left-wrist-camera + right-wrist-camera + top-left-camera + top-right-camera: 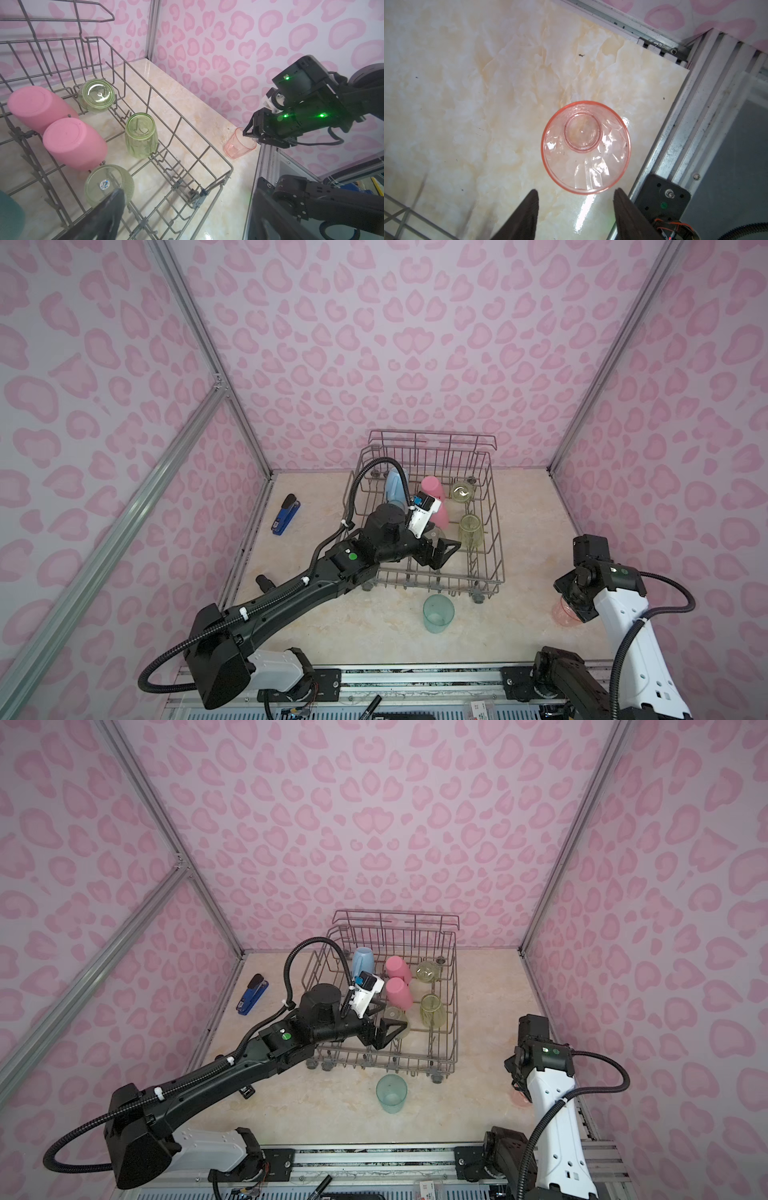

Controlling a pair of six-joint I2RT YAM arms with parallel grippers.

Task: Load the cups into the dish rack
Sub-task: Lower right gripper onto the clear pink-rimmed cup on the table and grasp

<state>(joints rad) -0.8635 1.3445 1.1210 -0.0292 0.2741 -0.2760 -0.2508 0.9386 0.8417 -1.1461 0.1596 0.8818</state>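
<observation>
The grey wire dish rack (436, 578) (380, 1057) stands at the back of the table. Upside down in it are a light-blue mug (392, 485), two pink tumblers (37, 108) (74, 143) and three yellow-green cups (96, 95) (141, 135) (104, 182). My left gripper (442, 549) hangs open high above the front part of the rack. A teal tumbler (438, 613) stands upright on the table in front of the rack. At the right edge stands a salmon tumbler (585, 147) (240, 143). My right gripper (576, 191) is half open right above its rim.
A blue stapler (286, 509) lies left of the rack near the wall. A small black part (266, 583) sits by the left arm. Metal rails (415, 676) run along the front edge and beside the salmon tumbler (675, 116). Pink patterned walls close three sides.
</observation>
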